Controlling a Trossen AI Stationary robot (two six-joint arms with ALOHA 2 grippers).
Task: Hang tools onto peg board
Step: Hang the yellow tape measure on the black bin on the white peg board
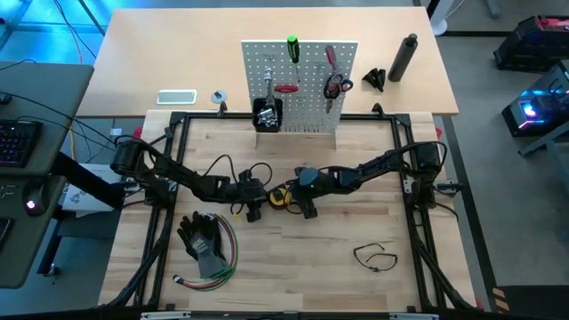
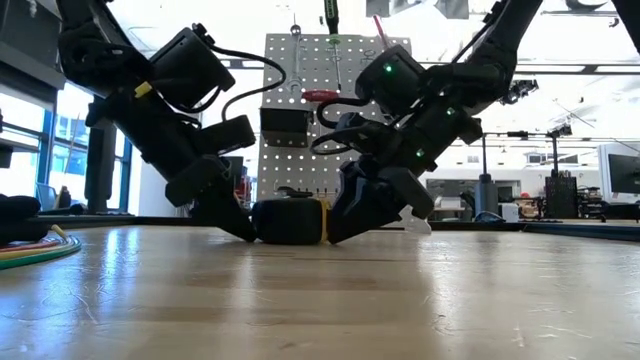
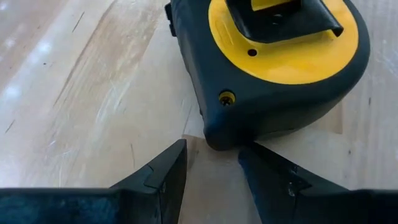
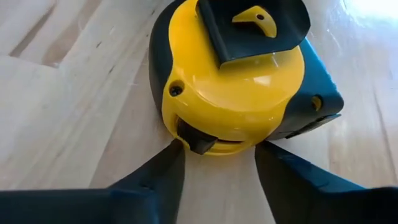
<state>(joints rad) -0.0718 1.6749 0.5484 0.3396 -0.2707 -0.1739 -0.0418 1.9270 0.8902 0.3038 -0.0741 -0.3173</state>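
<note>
Left gripper [image 1: 252, 201] low on table [image 1: 338, 249], jaws part open, tips at tape [image 3: 273, 68] corner, nothing held; we judge it braces tape. Tape lies flat mid-table between both grippers. Right gripper [image 1: 293, 199] opposite, jaws open, straddling tape edge, no grip yet. Board [image 1: 307, 89] behind, well apart.

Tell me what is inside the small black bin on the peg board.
From above, the black bin holds a dark jumble, with one silver tool hanging on the board above it. What lies deeper is hidden.
</note>
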